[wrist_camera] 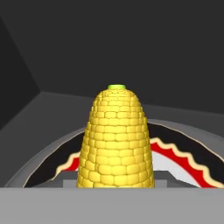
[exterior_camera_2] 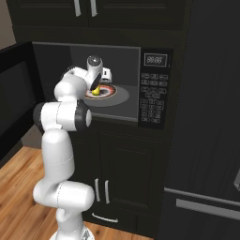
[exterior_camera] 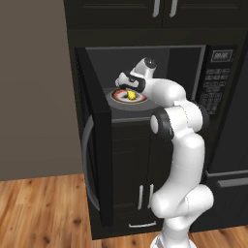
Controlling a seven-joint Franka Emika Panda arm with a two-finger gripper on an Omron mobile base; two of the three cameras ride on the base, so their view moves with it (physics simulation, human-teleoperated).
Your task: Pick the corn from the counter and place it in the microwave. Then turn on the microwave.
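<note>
- Corn (wrist_camera: pixel 115 140) is clamped in the shut gripper (exterior_camera: pixel 130 90), its long axis run straight out from the fingers toward twelve o'clock in the hand view, green tip farthest.
- Below it lies the turntable plate (wrist_camera: pixel 183 157).
- Beyond is seen the microwave (exterior_camera_2: pixel 150 84) cavity, door open.

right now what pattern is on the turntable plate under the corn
A red ring with a cream zigzag edge on the turntable plate, below the corn; clearest in the hand view.
</note>
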